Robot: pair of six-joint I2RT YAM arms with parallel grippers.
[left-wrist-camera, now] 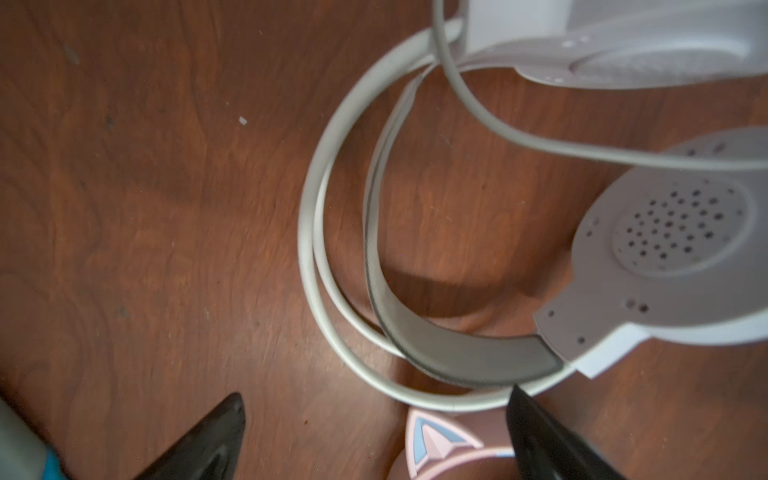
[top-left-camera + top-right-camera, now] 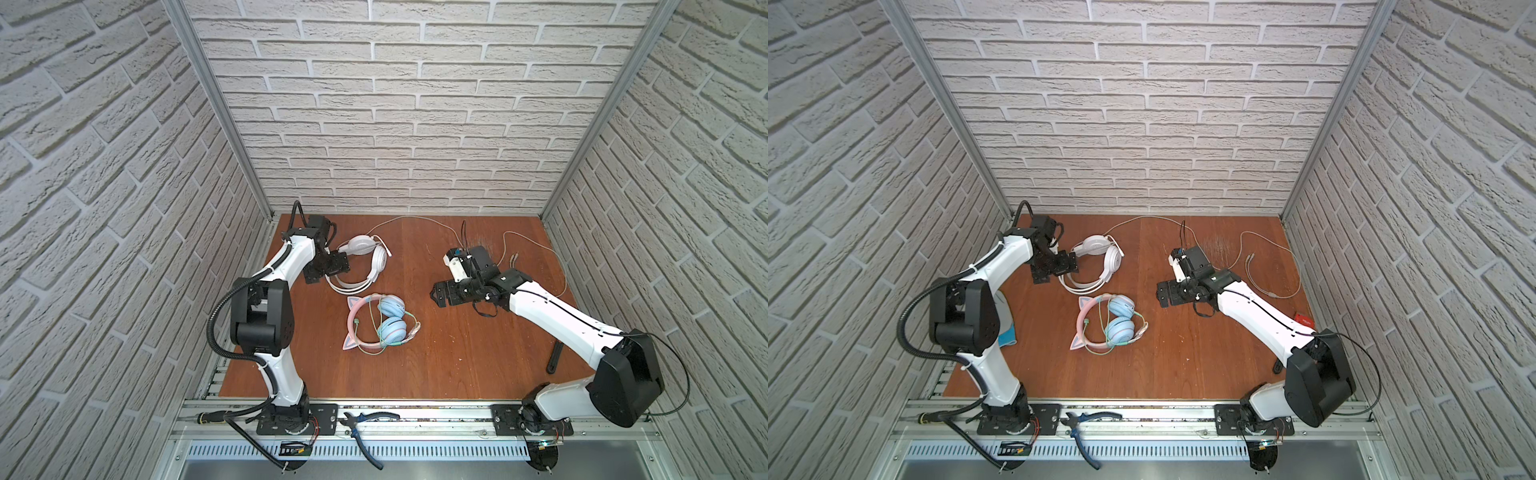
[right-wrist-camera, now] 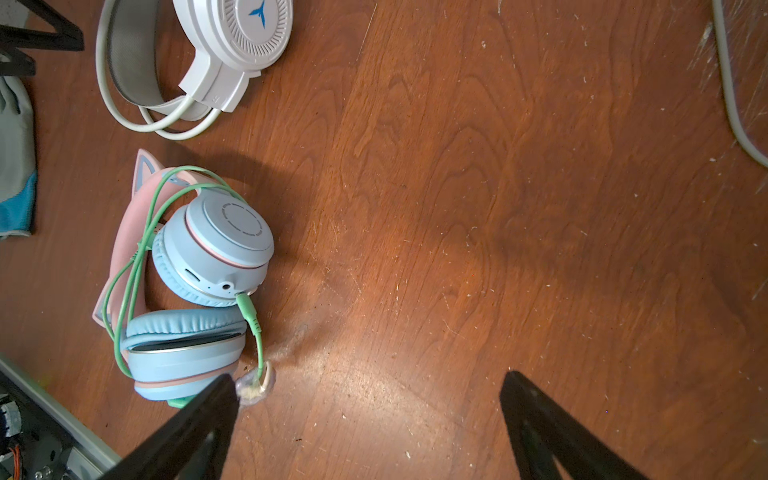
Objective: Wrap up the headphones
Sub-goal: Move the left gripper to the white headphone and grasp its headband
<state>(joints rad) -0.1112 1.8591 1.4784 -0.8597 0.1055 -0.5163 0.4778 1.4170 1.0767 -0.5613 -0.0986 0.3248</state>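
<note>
The jaws of the left arm (image 2: pixel 291 257) gape empty just beside the white headphones (image 2: pixel 360 246). The right arm (image 2: pixel 540 303), jaws equally wide and empty, is farther off, nearer the trailing cable (image 3: pixel 725 83).

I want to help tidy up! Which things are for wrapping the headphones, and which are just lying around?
For the job:
pink cat-ear headphones and their green cable
white headphones and their white cable

Just lying about:
pliers
grey-and-blue glove
black bar
</note>
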